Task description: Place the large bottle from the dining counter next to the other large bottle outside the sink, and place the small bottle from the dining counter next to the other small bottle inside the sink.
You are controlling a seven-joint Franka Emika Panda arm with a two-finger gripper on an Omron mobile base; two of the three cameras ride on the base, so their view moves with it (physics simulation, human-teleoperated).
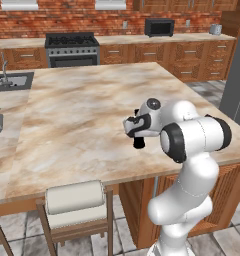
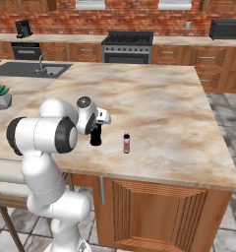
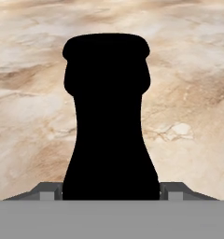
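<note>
A stool (image 1: pixel 74 200), a potted plant (image 2: pixel 1 96), a stove (image 1: pixel 72 48).

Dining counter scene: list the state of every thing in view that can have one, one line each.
large bottle: upright on the dining counter, between the end effector's fingers.
end effector: closed around the large bottle's upper body, not lifted.
small bottle: upright on the counter, apart from the large bottle.
sink: faucet not running as far as shows.
potted plant: upright on the counter.

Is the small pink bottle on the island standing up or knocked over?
Upright: the small bottle stands cap-up on the dining counter.
</note>
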